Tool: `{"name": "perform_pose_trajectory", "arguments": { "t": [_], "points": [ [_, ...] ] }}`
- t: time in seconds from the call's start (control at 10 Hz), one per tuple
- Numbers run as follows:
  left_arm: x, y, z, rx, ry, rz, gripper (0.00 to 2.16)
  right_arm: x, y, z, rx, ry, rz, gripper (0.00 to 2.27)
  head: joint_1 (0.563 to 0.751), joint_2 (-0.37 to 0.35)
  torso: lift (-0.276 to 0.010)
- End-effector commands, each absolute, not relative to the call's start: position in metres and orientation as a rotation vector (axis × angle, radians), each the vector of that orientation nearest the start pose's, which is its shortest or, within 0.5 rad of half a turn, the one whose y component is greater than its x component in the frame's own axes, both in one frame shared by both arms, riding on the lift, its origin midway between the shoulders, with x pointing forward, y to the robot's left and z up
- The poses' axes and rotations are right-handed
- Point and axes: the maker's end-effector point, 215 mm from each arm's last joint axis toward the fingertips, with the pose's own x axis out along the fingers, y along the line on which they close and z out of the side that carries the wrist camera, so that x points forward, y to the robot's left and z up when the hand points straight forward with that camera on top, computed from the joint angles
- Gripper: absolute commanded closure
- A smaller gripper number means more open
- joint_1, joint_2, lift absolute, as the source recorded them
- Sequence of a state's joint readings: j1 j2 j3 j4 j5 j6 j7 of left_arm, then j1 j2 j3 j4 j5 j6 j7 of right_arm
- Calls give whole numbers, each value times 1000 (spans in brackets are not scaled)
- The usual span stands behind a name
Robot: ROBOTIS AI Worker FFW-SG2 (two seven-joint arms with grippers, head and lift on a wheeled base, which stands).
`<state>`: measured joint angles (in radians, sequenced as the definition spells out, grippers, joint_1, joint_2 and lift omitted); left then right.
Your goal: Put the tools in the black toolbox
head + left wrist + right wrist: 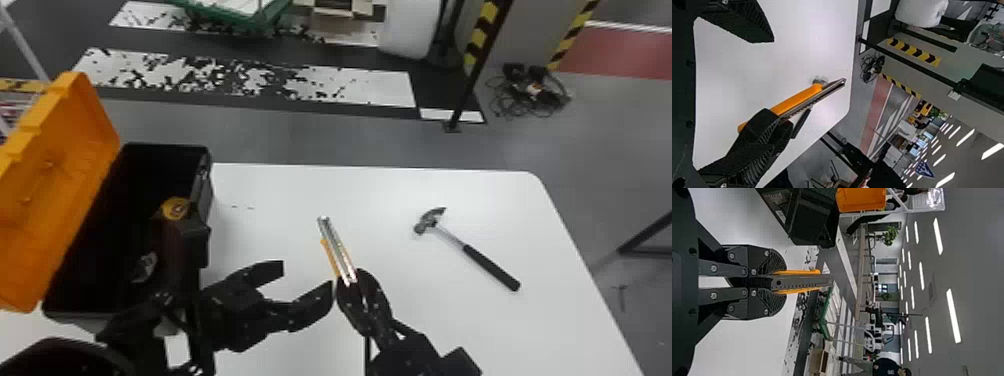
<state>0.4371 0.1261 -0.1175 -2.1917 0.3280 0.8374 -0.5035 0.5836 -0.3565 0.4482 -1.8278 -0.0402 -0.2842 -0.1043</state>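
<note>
Where jaws clamp, the tool [338,249] shines — silver, orange.

Hammer head [428,221] — metal, tabletop [295,192] — smooth

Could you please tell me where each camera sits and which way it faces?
Head view: on the robot's head, facing forward and down at the table; left gripper and right gripper show.
Left wrist view: on the left wrist, looking past its own gripper across the table into the room.
Right wrist view: on the right wrist, looking along its own gripper past the toolbox.
Head and right wrist views share the toolbox and the held tool.
</note>
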Motion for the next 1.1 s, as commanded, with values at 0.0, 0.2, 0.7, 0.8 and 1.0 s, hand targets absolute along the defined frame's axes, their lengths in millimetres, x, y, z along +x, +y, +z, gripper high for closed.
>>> {"name": "perform_pose_trajectory", "arguments": {
  "t": [0.0,0.2,0.7,0.8,1.0],
  "points": [
    [352,27,-417,-348,619,-781,36,314,-51,-439,-30,128,475,1298,695,-66,-39],
    [354,24,-414,-355,620,-784,36,310,-43,-438,-26,127,489,1298,695,-42,-39],
    [361,20,-416,-352,633,-775,147,307,-32,-434,-24,118,510,1298,695,-22,-39],
    [362,18,-416,-349,634,-780,245,306,-30,-434,-23,119,514,1298,695,-20,-39],
    [364,15,-414,-348,628,-793,745,306,-29,-434,-22,118,515,1298,695,-22,-39]
  ]
}}
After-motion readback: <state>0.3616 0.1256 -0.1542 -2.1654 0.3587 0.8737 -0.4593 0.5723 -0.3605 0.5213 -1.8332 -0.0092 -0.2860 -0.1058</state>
